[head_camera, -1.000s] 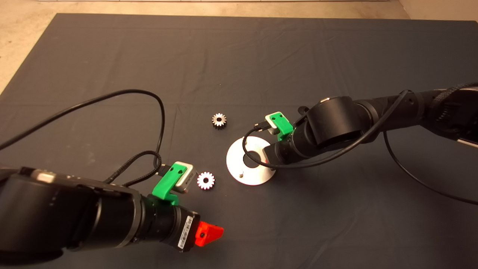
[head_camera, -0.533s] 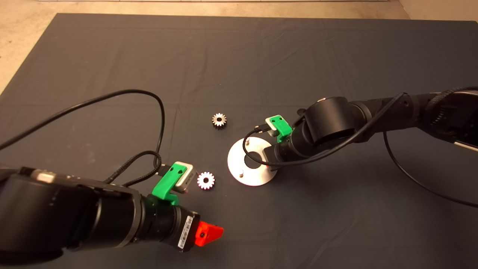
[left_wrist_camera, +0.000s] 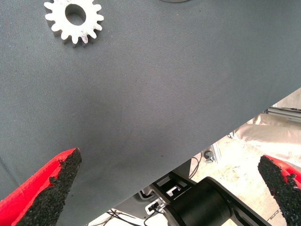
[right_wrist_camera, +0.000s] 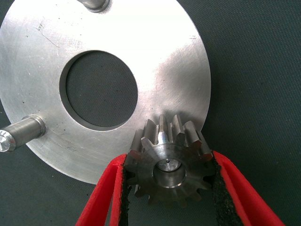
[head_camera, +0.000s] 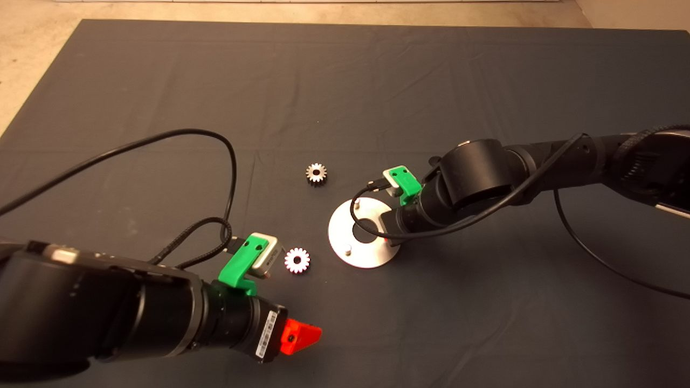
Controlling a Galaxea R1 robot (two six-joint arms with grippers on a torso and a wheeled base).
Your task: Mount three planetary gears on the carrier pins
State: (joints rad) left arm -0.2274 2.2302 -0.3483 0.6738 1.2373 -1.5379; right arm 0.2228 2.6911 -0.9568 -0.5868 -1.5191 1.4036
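Disc (head_camera: pixel 360 233) mid-mat; one gear (head_camera: pixel 297 261) just left of it, another (head_camera: pixel 316 173) behind-left — third gear (right_wrist_camera: pixel 168 166) on disc's right pin.

Head view: right gripper (head_camera: pixel 389 233) hidden under own wrist and camera mount; its jaws and held gear unseen there. Third carrier pin covered by same arm. Disc (head_camera: pixel 345 237) partly covered on arm side. Left wrist view: disc cut by frame edge, only sliver shows. Right wrist view: one pin (right_wrist_camera: pixel 96 4) cropped at edge; pin under held gear (right_wrist_camera: pixel 169 165) shows only tip through bore.
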